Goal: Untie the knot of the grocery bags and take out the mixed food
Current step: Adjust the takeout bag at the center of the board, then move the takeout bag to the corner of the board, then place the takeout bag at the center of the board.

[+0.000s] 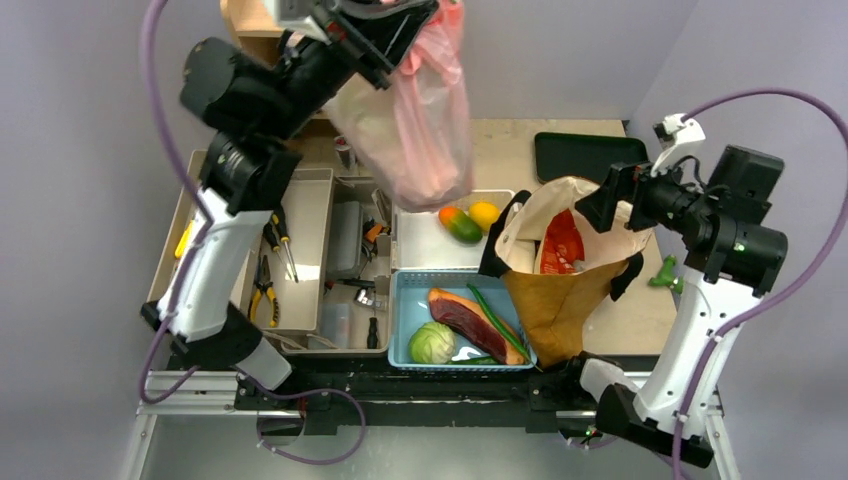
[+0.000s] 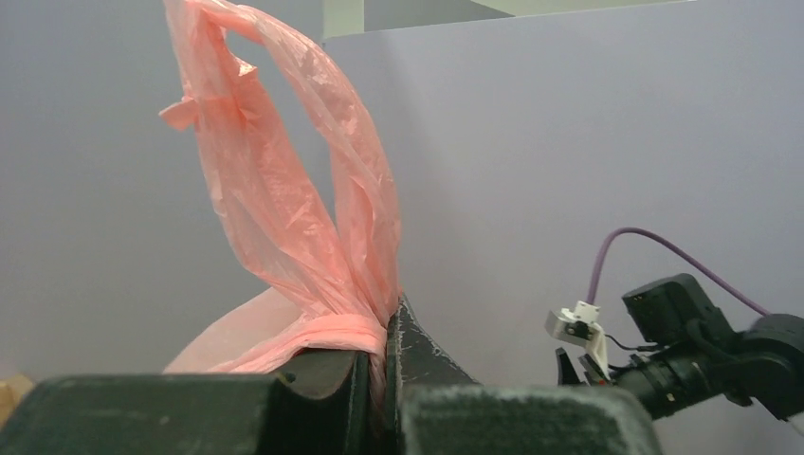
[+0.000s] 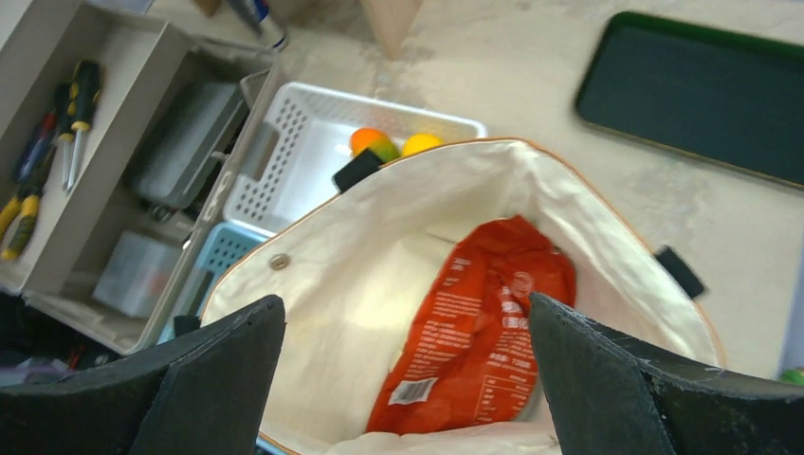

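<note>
L gripper pinching 1 pink bag, R gripper spread over brown bag w/ 1 snack pkt

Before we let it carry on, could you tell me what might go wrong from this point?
The left pincer clamps only a thin bunch of the pink bag, held high over the table; the film could slip or tear. The right pincer stands open over the brown bag; closing on the orange packet may also catch the soft bag wall and drag it over.
</note>
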Controlling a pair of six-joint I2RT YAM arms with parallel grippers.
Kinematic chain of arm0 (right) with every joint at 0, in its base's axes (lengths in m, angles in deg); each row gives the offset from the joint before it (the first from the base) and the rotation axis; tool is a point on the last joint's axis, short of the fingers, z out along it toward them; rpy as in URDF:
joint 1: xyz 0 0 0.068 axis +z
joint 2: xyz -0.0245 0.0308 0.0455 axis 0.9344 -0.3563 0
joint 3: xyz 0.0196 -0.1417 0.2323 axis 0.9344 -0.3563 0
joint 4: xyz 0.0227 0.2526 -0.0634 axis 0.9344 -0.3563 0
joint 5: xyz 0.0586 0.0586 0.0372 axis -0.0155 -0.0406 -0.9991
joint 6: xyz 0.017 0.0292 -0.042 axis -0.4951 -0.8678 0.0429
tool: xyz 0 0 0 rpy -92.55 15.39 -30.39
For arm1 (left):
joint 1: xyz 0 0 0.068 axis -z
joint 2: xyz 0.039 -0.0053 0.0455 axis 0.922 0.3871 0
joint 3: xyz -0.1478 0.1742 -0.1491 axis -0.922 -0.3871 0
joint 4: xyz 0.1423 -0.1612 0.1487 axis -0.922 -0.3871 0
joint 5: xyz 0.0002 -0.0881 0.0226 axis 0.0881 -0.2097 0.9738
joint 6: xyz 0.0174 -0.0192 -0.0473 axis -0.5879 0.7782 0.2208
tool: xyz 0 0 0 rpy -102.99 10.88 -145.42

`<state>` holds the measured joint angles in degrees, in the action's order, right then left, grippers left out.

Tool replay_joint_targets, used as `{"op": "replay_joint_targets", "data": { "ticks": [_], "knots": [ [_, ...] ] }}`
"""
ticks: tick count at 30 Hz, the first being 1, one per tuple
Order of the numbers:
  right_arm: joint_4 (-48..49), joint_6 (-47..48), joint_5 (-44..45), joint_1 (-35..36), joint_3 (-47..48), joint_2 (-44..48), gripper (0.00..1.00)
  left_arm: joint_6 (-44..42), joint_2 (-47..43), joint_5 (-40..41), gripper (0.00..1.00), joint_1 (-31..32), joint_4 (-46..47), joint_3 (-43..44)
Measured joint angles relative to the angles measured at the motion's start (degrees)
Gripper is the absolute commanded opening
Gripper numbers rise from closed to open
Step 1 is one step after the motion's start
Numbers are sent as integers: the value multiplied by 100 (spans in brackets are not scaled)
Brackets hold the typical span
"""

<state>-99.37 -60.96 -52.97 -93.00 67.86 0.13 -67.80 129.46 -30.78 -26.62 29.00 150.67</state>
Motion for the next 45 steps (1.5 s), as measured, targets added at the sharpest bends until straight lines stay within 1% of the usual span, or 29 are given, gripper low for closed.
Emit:
{"op": "replay_joint_targets", "data": {
  "ticks": [1,3,6,10,12,15,16,23,29,31,32,33,35,37,38,41,43,45],
  "knots": [
    [37,-72,101,157,-48,-37,97,-52,-260,4,0,-17,-79,-227],
    [109,-243,389,726,-173,-92,96,-151,-752,7,0,-59,-271,-686],
    [151,-437,826,1427,-245,-164,96,-188,-1185,28,0,-181,-437,-1165],
    [269,-704,1537,2004,-247,-409,96,-181,-1543,114,0,-328,-667,-1829],
    [363,-885,1845,2166,-256,-588,93,-157,-1657,120,0,-330,-787,-2181],
    [496,-1296,2181,2273,-289,-798,85,-131,-1714,125,0,-330,-953,-2524],
    [518,-1421,2269,2376,-291,-855,85,-125,-1722,127,0,-330,-992,-2653],
    [638,-2238,2986,3244,-295,-1296,90,11,-1733,166,0,-330,-1222,-3034],
    [728,-2636,3198,3394,-439,-1591,91,35,-1770,166,0,-332,-1241,-3075],
    [739,-2745,3244,3421,-511,-1711,89,57,-1801,166,0,-334,-1241,-3075],
    [739,-2778,3259,3440,-529,-1770,85,68,-1818,166,0,-334,-1241,-3075],
    [743,-2802,3270,3451,-544,-1829,76,79,-1838,168,0,-334,-1241,-3075],
    [737,-2817,3316,3475,-573,-1934,54,120,-1878,168,0,-334,-1246,-3077],
    [706,-2791,3421,3488,-575,-2011,14,142,-1928,166,0,-334,-1244,-3119],
    [691,-2734,3467,3488,-573,-2028,0,155,-1950,164,0,-334,-1244,-3147],
    [498,-2468,3733,3438,-479,-2033,0,197,-1989,74,0,-334,-1239,-3248],
    [275,-2146,3904,3311,-210,-2065,0,271,-1987,-39,0,-334,-1241,-3305],
    [13,-1648,4050,3014,286,-2138,0,332,-1976,-214,0,-334,-1241,-3370]
  ]
}}
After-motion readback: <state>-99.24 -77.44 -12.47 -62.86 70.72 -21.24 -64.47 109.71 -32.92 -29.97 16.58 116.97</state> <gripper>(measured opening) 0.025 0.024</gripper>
